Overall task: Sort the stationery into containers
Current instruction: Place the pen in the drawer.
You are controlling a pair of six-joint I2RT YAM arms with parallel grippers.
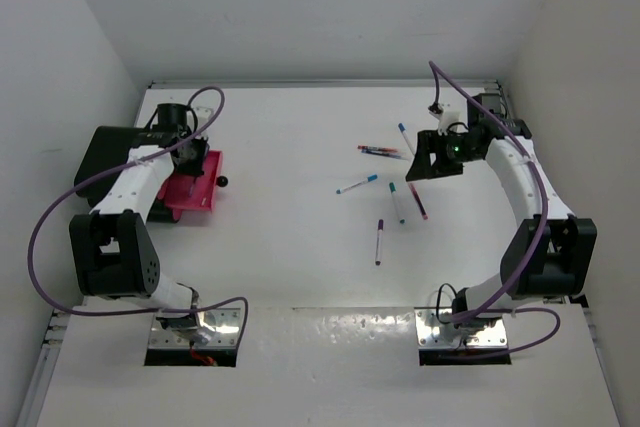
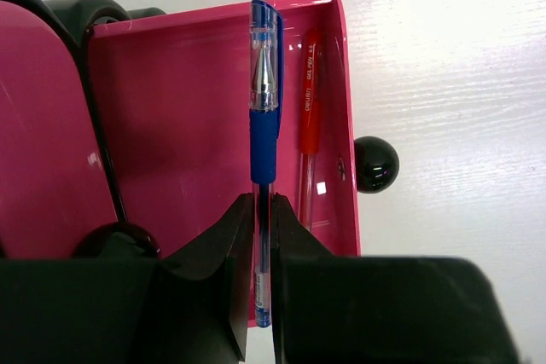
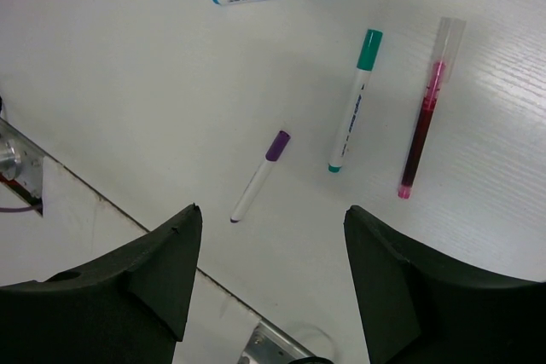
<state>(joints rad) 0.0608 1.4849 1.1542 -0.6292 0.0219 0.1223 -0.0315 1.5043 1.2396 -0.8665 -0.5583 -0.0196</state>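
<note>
your left gripper [image 2: 263,208] is clamped on a clear-barrelled pen with a blue cap and blue grip [image 2: 264,83], pinching it near the back end. the rest of the pen sticks out ahead of the gripper over the small magenta-pink plastic tray [image 2: 171,108]. a red-bodied pen [image 2: 309,117] lies in that tray just right of the held one, along the right wall.

the risk is in the release. the blue cap reaches about to the tray's far wall, so if it sits over the rim when you let go, i judge the pen could tip out onto the white bench [image 1: 290,147]. you cannot tell its height above the tray floor, and a drop from too high may bounce it. drifting right would set it on the red pen. a shove on the tray could knock the small black ball [image 2: 376,164] just outside the right wall.

your right gripper [image 3: 271,212] hangs wide open and empty over the bench. a white pen with a purple cap [image 3: 258,178] lies just ahead of it, with a teal-capped pen [image 3: 354,104] and a magenta gel pen [image 3: 424,130] ahead to the right.

only the left wrist view shows the pinch and the red pen, because from above the arm hides them. only the top view shows the large matte black box [image 1: 100,152] to the left gripper's left.
</note>
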